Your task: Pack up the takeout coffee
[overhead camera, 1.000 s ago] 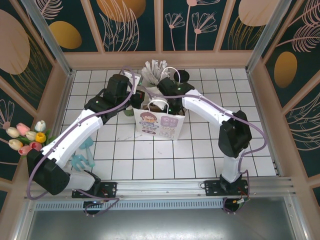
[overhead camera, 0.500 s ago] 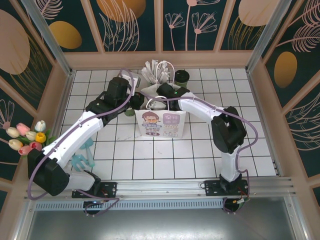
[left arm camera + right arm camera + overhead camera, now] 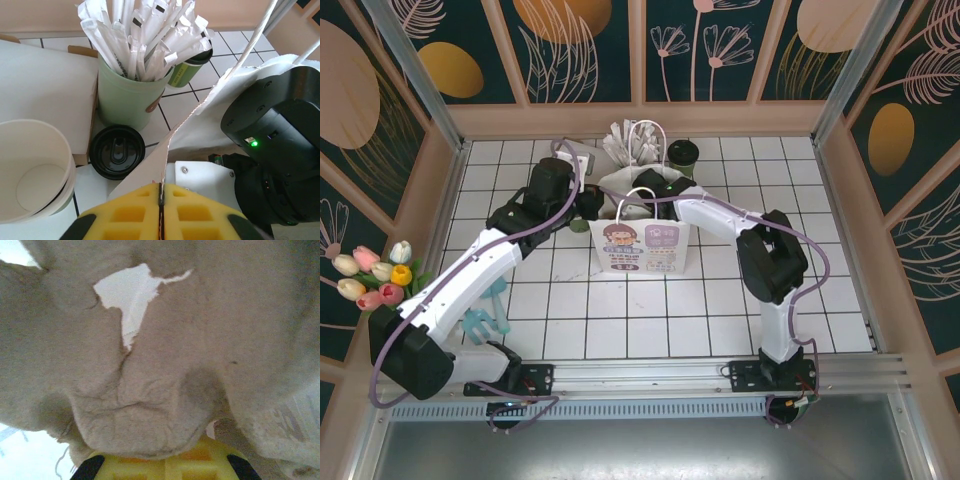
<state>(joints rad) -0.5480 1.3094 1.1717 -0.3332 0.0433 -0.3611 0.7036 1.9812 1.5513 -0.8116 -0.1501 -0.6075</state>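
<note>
The takeout coffee (image 3: pixel 682 154), a dark green cup with a dark lid, stands on the tiles behind the white paper bag (image 3: pixel 640 245); in the left wrist view the coffee (image 3: pixel 189 70) peeks out behind the straws. My left gripper (image 3: pixel 161 195) is shut on the bag's upper left edge (image 3: pixel 172 142) and sits at the bag's left side (image 3: pixel 592 203). My right gripper (image 3: pixel 652 203) reaches down into the bag's mouth. Its yellow pads (image 3: pixel 125 465) sit together, pressed against a grey-brown molded-pulp cup carrier that hides the tips.
A pale green cup (image 3: pixel 125 97) of paper-wrapped straws stands left of the coffee. A black lid (image 3: pixel 117 151) lies before it, and stacked cream cups (image 3: pixel 32 180) sit at the left. Tulips (image 3: pixel 375 275) and a teal object (image 3: pixel 485 315) lie near the left wall.
The right arm folded further in over the bag and its gripper went down inside. The bag shifted a little and stands straighter. The left gripper re-pinched the bag's edge.
</note>
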